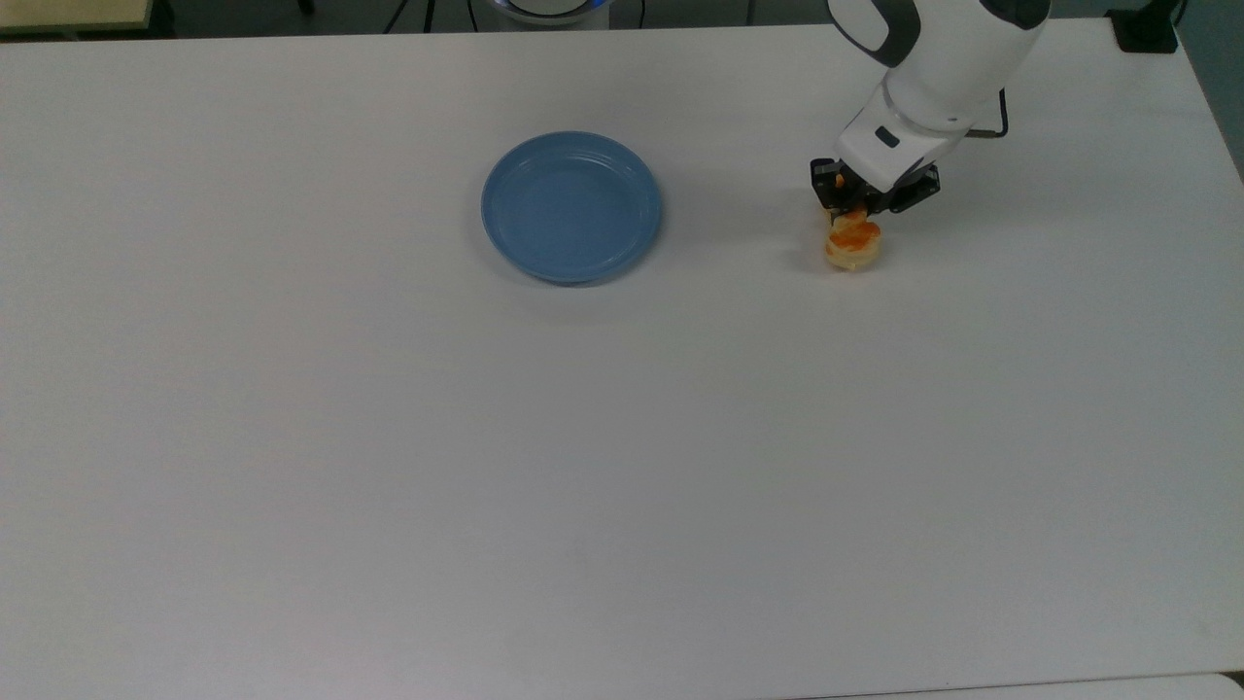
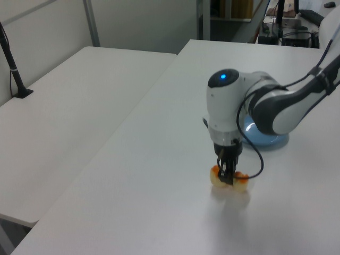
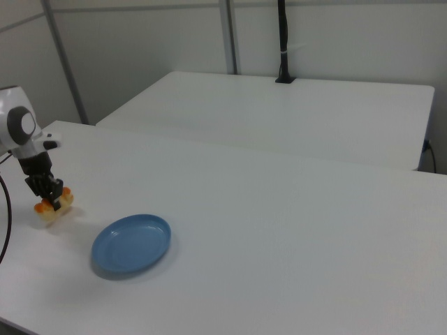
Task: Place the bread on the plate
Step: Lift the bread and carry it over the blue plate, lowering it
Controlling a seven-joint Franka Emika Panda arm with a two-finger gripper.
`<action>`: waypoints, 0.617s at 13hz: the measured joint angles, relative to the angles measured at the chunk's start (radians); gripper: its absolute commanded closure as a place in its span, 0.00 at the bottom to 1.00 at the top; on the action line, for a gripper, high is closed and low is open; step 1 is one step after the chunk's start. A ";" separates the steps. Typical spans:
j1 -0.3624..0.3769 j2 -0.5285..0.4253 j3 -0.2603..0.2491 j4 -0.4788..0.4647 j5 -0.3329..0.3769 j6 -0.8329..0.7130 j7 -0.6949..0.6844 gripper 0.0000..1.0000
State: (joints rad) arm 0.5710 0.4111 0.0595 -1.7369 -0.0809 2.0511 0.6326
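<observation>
Fingers [image 1: 844,206] closed on the bread [image 1: 853,242], pinching its middle; bread looks just off the worktop [image 1: 622,437] in left view [image 2: 229,178], contact hard to tell. Wrist hides most of bread's far end in top view. Plate [image 1: 571,206] sits well apart toward the top view's left, nothing on it. White worktop, second white table [image 3: 293,112] behind w/ a black pole. Arm [image 2: 249,106] points straight down, cable looping beside wrist.
</observation>
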 measured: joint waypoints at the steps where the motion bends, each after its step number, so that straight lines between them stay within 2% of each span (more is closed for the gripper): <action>1: -0.013 -0.018 -0.001 0.004 -0.004 -0.028 -0.042 0.79; 2: -0.037 -0.042 -0.002 0.006 -0.005 -0.063 -0.100 0.79; 4: -0.152 -0.108 -0.005 0.005 -0.007 -0.146 -0.297 0.79; 8: -0.356 -0.173 -0.008 -0.038 -0.011 -0.195 -0.584 0.79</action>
State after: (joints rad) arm 0.2146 0.2385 0.0515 -1.7747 -0.0916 1.8560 0.0486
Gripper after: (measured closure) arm 0.789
